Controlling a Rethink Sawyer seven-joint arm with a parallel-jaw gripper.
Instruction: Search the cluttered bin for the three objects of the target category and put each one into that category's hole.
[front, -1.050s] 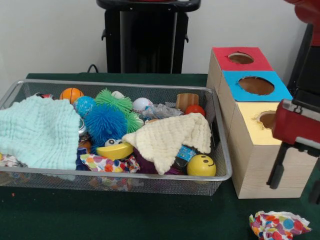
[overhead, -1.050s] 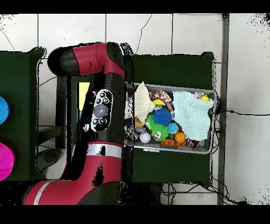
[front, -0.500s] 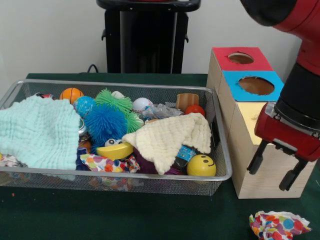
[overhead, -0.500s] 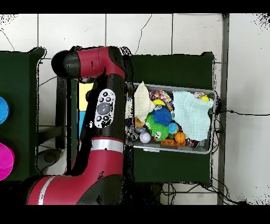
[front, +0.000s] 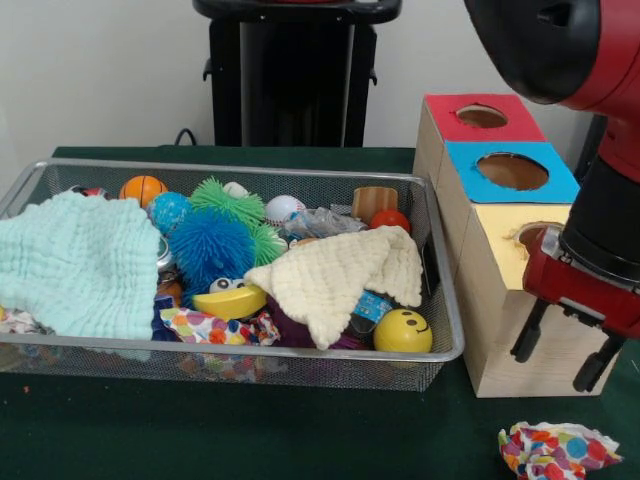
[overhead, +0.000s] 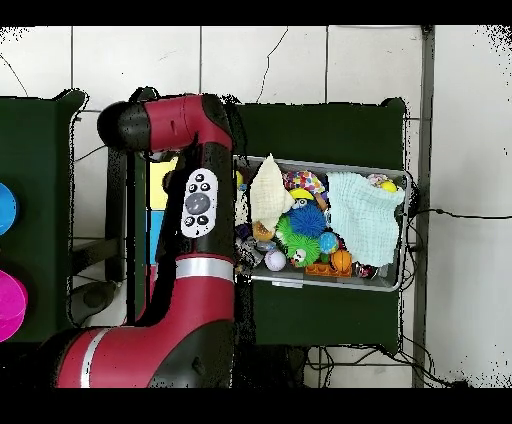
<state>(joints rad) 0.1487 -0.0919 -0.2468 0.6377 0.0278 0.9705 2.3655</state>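
A wire mesh bin (front: 250, 346) holds a heap of toys. In it lie a mint cloth (front: 75, 260), a cream cloth (front: 335, 275), a blue spiky ball (front: 208, 245), a green spiky ball (front: 235, 203), an orange ball (front: 143, 188), a white baseball (front: 283, 208), a red ball (front: 390, 219) and a yellow smiley ball (front: 403, 330). To the right stands a wooden box with a red hole (front: 481, 116), a blue hole (front: 512, 170) and a yellow hole (front: 533, 238). My gripper (front: 560, 357) hangs open and empty before the yellow end of the box.
A crumpled colourful paper (front: 555, 448) lies on the green table in front of the box. In the overhead view my arm (overhead: 195, 200) covers the box and hides the gripper beside the bin (overhead: 325, 283). A wooden cup (front: 373, 202) stands in the bin's far right corner.
The arm has swung into view at the top right. The gripper turned so both fingers show, then shifted slightly right and down. Nothing in the bin moved.
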